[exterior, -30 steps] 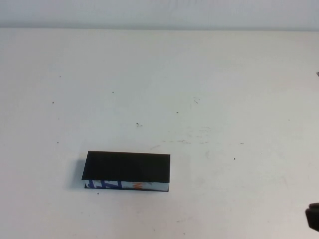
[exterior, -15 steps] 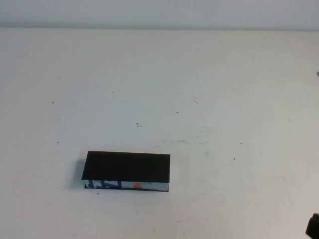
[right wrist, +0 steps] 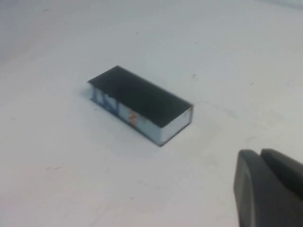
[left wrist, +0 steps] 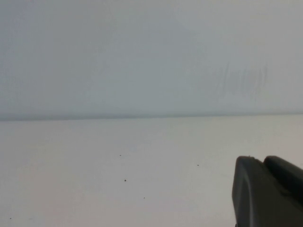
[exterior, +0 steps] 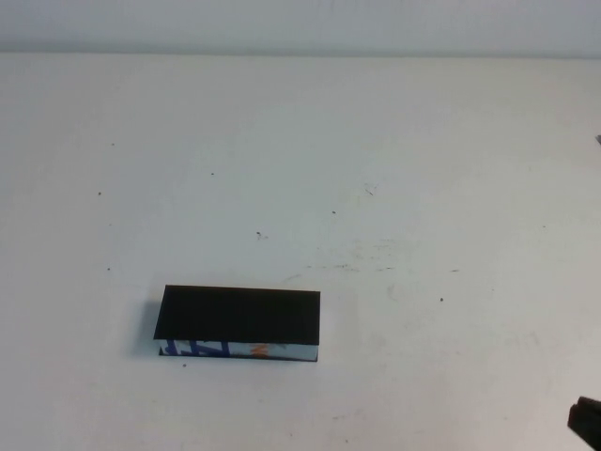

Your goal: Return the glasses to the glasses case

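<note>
The case (exterior: 239, 322), lid down, lies longways across the table (exterior: 394, 169) near the left-front, far left of the pressed-together right claw (right wrist: 267, 189); the left claw is shut and empty, and no glasses show.

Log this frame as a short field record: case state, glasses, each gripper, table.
glasses case: closed, lid flat, lying on the table toward the robot's left; printed front side faces the robot
glasses: not visible in any view
right gripper: jaws shut, empty, apart from the case, at the near right corner of the high view
left gripper: over bare table, facing the back wall, out of the high view, nothing held
table: white, a few dark specks and faint scuffs
task status: case shut, glasses out of sight, so likely inside
</note>
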Controlling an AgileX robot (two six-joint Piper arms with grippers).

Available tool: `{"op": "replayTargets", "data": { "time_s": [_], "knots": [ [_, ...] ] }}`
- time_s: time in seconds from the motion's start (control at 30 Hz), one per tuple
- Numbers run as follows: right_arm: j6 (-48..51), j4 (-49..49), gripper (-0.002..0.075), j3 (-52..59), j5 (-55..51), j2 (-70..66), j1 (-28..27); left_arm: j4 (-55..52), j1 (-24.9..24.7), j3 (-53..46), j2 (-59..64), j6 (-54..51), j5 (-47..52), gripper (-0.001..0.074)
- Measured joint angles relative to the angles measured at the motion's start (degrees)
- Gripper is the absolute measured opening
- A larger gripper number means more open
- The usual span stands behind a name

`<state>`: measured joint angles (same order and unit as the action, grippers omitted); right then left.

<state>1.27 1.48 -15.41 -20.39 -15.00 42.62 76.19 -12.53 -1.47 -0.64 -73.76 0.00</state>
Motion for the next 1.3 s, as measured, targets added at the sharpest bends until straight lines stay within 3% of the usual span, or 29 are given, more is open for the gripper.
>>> {"op": "replayTargets", "data": {
  "time_s": [0.07, 0.17, 0.3, 0.47, 0.67, 0.93, 1.3],
  "knots": [
    [0.0, -4.07, -0.0013, 1.28, 2.59, 0.44, -2.57, 0.04, 0.0, 0.0, 0.0, 0.0, 0.0, -0.0001],
    [0.0, -5.71, -0.0013, 4.1, 7.34, 0.95, -13.29, 0.13, 0.0, 0.0, 0.0, 0.0, 0.0, -0.0001],
    [0.0, -0.68, -0.0013, 9.2, 13.46, 3.81, -29.13, 0.13, 0.0, 0.0, 0.0, 0.0, 0.0, -0.0001],
    [-0.02, 6.68, -0.0013, 14.69, 15.79, 10.93, -39.7, 0.17, 0.0, 0.0, 0.0, 0.0, 0.0, -0.0001],
    [-0.02, 6.93, -0.0013, 16.94, 13.87, 15.5, -41.37, 0.17, 0.0, 0.0, 0.0, 0.0, 0.0, -0.0001],
    [-0.02, 6.93, -0.0013, 16.94, 0.12, 15.5, -41.4, 0.17, 0.0, -0.03, 0.0, 0.0, 0.0, -0.0001],
    [-0.02, 7.16, -0.0013, 16.94, -0.39, 15.5, -41.4, 0.17, 0.0, -0.03, 0.0, 0.0, 0.0, -0.0001]
  ]
}}
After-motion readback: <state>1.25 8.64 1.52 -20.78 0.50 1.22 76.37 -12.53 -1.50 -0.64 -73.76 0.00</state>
